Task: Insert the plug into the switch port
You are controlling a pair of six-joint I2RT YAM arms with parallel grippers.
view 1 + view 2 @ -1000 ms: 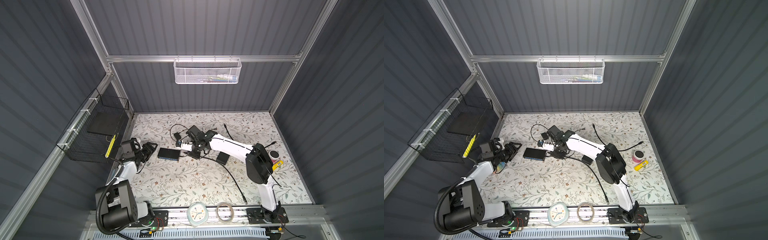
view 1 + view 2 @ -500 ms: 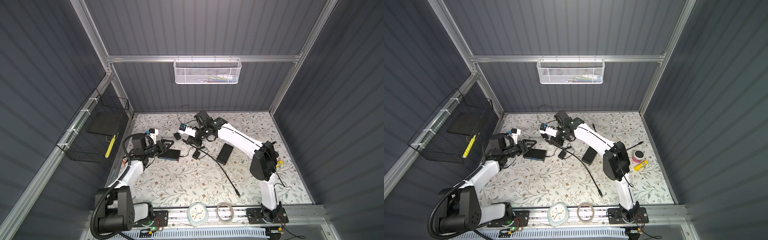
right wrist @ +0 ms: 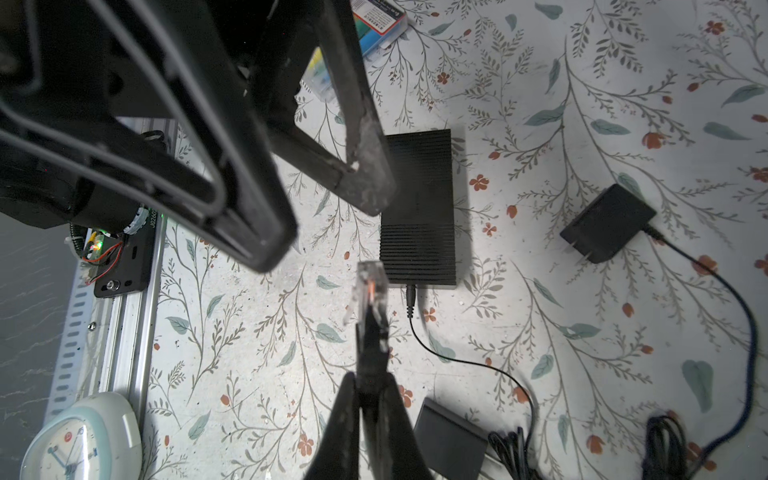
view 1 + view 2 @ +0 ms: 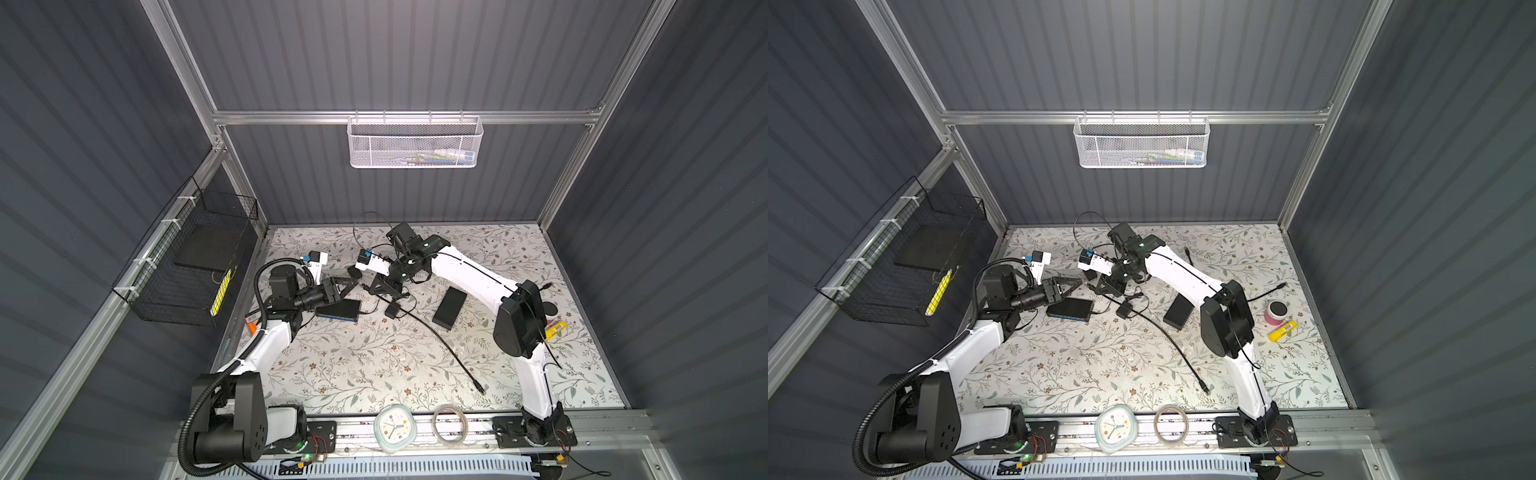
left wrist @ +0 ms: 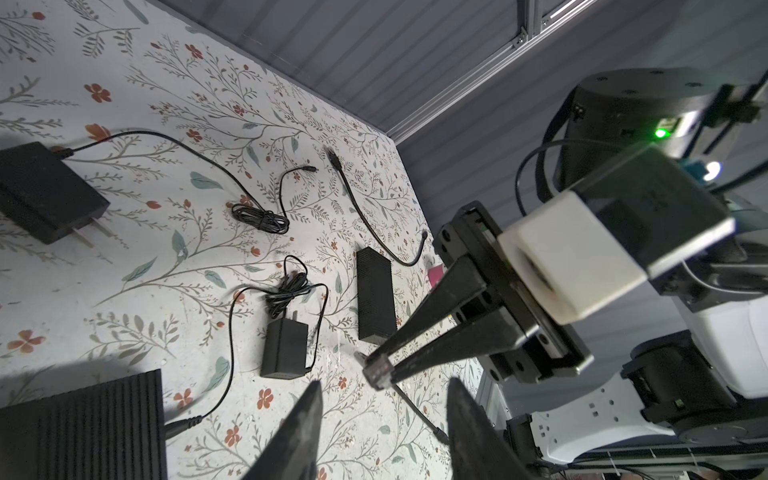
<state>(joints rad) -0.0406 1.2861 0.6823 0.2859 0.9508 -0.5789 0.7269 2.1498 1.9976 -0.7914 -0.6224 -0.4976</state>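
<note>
Two-arm stage: right claw [image 3: 371, 376] grips the clear plastic plug [image 3: 370, 286] by its boot, tip exposed, apparently for the flat black blue-edged switch box [image 4: 340, 309]; left claw [image 5: 384, 384] parted, empty.

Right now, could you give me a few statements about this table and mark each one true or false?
1. The right fingers are shut on a clear plug. True.
2. The plug sits in the switch. False: it is held in the air, apart from the switch.
3. The left fingers clamp the switch. False: they stand open and hold nothing.
4. A thin black lead is plugged into one end of the switch. True.
5. A clock hangs on the back wall. False: it lies by the front rail; a white mesh basket hangs on that wall.
</note>
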